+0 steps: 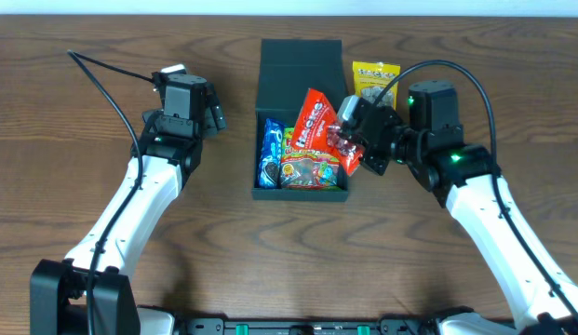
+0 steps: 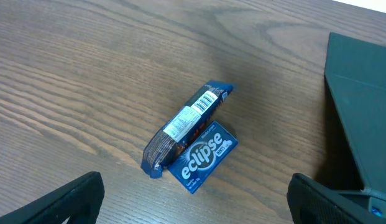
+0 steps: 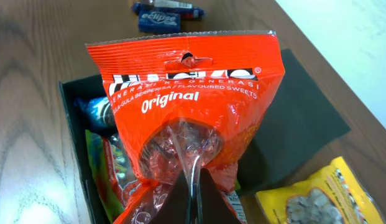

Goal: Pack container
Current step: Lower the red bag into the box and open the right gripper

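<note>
Container [image 1: 301,195], the dark teal-green square box, sits on the brown wooden desk [image 1: 47,167] near the middle of the overhead view, between the 2 arms. Its flap lid [image 1: 301,74] is open and stretches away from the far side of the box. Whether it lies flat or is propped up I cannot tell. Inside, a blue packet [image 1: 271,158] lies along the left wall. A packet with a green edge and red print [image 1: 307,175] lies beside it, covering the middle and right of the floor.

The right hand [image 3: 194,198] is closed on the clear lower end of an orange-red sweets bag [image 3: 193,81] marked "Original", pinching it. The bag is tilted over the right half of the open box. Its crimped top edge, with a hang hole, points to the left. Whether it touches the packets under it cannot be told. A yellow packet [image 1: 374,79] lies on the desk just beside the right edge of the lid, outside the box.

The left hand [image 1: 217,112] is to the left of the container, apart from it, with its 2 fingers [image 2: 74,199] spread wide, holding nothing. In the left wrist view, a blue "eclipse" pack [image 2: 204,155] lies on the desk below it. A dark wrapped bar with blue ends [image 2: 180,127] touches the pack's long side. Both lie to the left of the lid.
</note>
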Controlling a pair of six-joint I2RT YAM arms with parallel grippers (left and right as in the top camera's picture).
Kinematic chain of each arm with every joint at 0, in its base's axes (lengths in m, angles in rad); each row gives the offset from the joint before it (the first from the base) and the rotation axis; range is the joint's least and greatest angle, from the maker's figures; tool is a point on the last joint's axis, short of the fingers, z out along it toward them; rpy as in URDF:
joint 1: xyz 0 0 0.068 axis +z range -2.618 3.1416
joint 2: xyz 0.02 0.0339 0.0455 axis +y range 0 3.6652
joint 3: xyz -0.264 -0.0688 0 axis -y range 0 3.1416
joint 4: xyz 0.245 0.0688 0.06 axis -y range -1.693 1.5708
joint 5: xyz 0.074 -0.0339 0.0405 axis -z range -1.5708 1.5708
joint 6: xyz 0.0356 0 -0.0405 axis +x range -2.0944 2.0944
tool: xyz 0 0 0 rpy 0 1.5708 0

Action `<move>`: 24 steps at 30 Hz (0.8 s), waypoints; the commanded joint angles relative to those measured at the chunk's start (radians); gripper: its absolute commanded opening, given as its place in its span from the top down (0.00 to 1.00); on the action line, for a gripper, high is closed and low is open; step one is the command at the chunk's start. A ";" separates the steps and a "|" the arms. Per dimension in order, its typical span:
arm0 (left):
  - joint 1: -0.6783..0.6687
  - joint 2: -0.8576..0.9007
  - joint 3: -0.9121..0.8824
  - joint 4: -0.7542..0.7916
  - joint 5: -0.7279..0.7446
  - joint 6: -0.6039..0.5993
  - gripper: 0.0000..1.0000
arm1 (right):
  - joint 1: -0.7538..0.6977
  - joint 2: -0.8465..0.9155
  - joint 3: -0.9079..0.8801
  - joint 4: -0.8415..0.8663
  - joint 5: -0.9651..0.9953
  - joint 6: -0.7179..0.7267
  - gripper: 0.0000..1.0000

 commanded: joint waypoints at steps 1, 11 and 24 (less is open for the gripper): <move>0.003 -0.001 0.017 -0.001 0.000 0.006 0.05 | 0.026 0.010 0.004 0.008 -0.048 -0.033 0.99; 0.003 -0.001 0.017 -0.001 0.000 0.006 0.05 | 0.063 0.120 0.004 0.052 -0.055 -0.127 0.99; 0.003 -0.001 0.017 -0.001 0.000 0.006 0.05 | 0.061 0.217 0.004 0.143 0.137 -0.108 0.01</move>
